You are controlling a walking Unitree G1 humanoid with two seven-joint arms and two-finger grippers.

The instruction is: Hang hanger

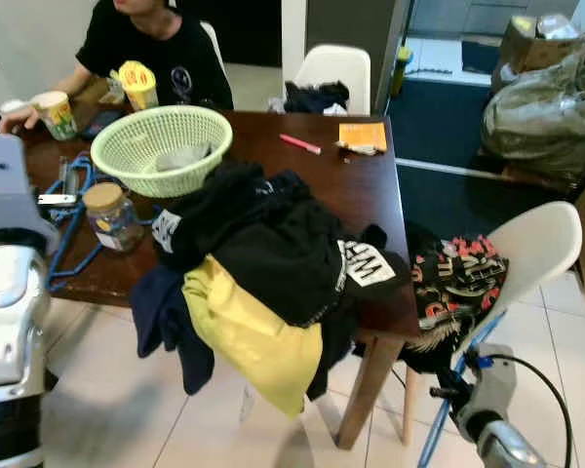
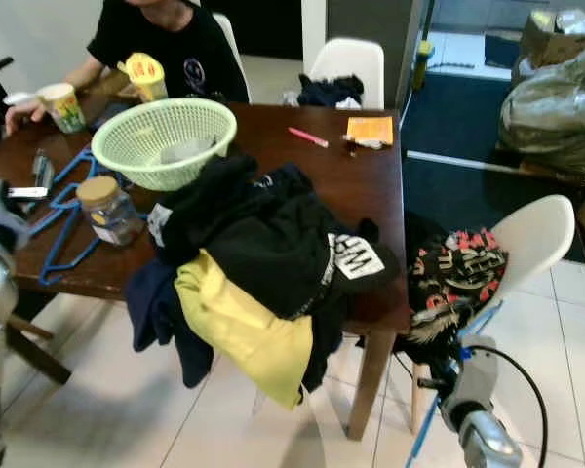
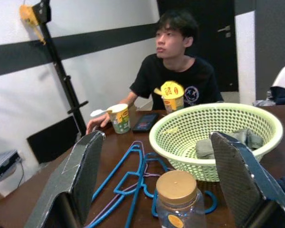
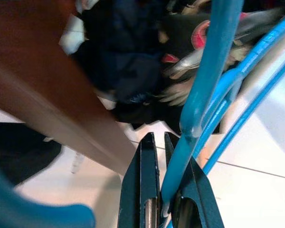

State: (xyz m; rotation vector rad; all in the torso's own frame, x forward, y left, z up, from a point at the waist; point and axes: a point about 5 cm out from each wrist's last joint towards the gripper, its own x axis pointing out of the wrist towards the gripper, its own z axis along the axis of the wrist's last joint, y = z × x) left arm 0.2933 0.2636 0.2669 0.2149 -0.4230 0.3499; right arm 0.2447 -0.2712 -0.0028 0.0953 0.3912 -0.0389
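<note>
My right gripper [image 4: 157,142] is shut on a blue hanger [image 4: 199,95], low beside the table's near right corner [image 1: 455,388]. The hanger's blue rods [image 1: 475,343] slant up towards a white chair. More blue hangers [image 3: 128,175] lie tangled on the brown table [image 1: 361,185], next to a jar. My left gripper [image 3: 164,190] is open above the table's left end, its fingers [image 3: 85,171] spread wide, facing the jar and the hangers. A heap of black, navy and yellow clothes [image 1: 273,244] spills over the table's front edge.
A green basket [image 1: 161,146] and a lidded jar [image 1: 107,214] stand on the table. A person [image 1: 146,44] sits at the far side with cups. The white chair [image 1: 536,244] on the right carries a printed garment [image 1: 458,283]. Bags [image 1: 541,97] are stacked at the back right.
</note>
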